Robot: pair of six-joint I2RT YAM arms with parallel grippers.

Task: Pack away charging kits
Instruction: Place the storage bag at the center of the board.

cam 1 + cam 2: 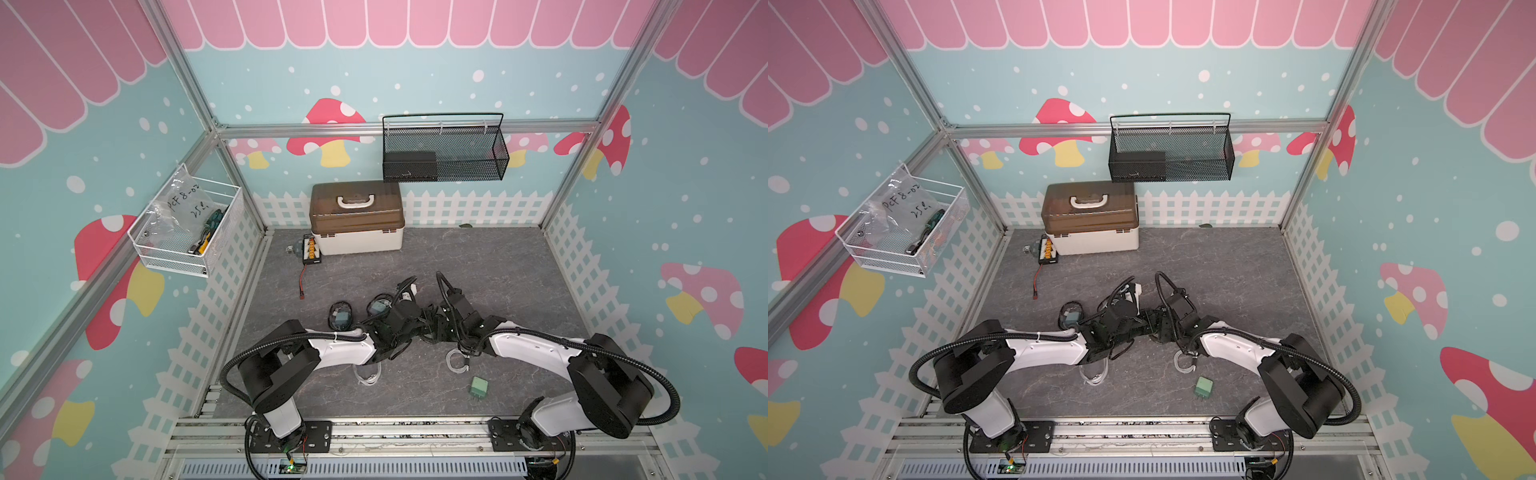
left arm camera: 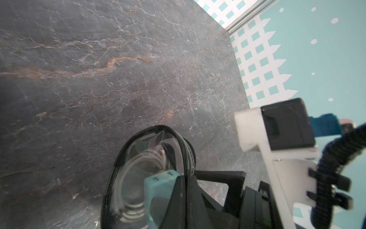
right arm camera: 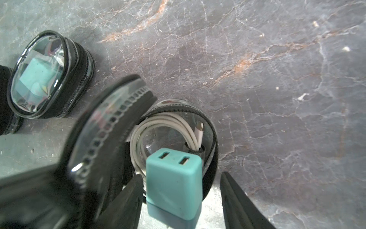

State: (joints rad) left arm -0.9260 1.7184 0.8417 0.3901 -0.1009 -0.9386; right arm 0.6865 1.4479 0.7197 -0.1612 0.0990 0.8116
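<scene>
With the left gripper (image 2: pixel 190 178) clamped shut on the pouch (image 3: pixel 178 110) and the right gripper (image 3: pixel 181 175) spread open around the adapter (image 3: pixel 172 190), back straight off without dragging it from the cable (image 3: pixel 158 123).

Glossy clear plastic pouch (image 3: pixel 213 142), matt plastic adapter (image 3: pixel 174 184), stone-look tabletop (image 3: pixel 277 79).

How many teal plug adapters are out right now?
4. One adapter loose on the table; one in each of two pouches; one at the open pouch. More may be hidden.
</scene>
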